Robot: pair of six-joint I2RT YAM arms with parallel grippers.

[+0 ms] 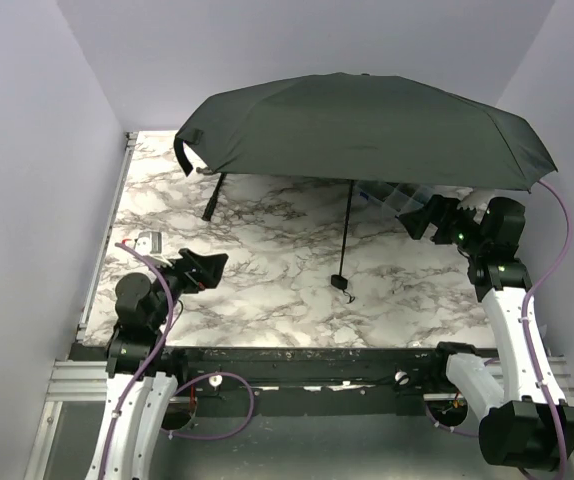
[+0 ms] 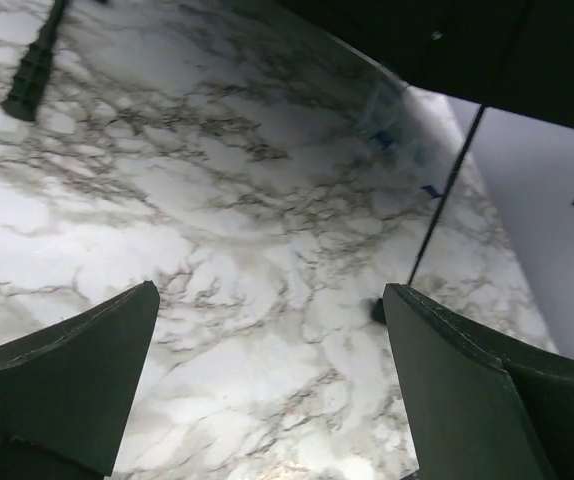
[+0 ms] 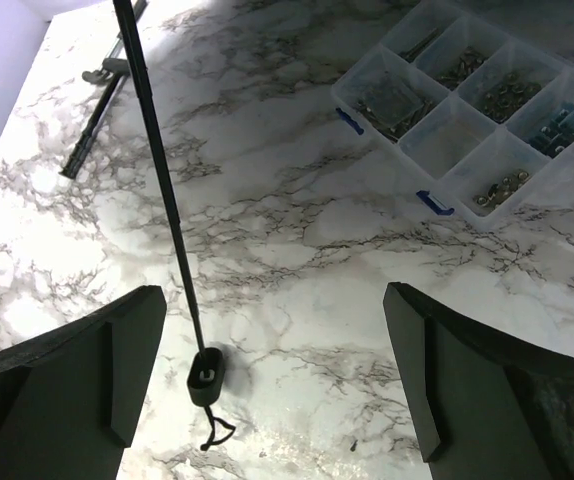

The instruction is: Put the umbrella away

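A white marble table (image 1: 267,305) stands boxed by pale lavender walls (image 1: 27,180) at left, back and right, with a metal rail (image 1: 102,260) along its left edge. Open marble spreads between the arms. The left gripper (image 2: 270,300), front left, gapes wide and grasps nothing. A hammer (image 1: 214,195) lies back left under the open umbrella (image 1: 367,125), whose handle (image 1: 340,282) rests mid-table. A clear parts organizer (image 3: 467,110) sits right of the shaft. The right gripper (image 3: 270,300), below the canopy's right side, is likewise spread and unladen.

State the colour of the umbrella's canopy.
Plain matte dark grey-green; the umbrella's canopy shows best in the top external view.
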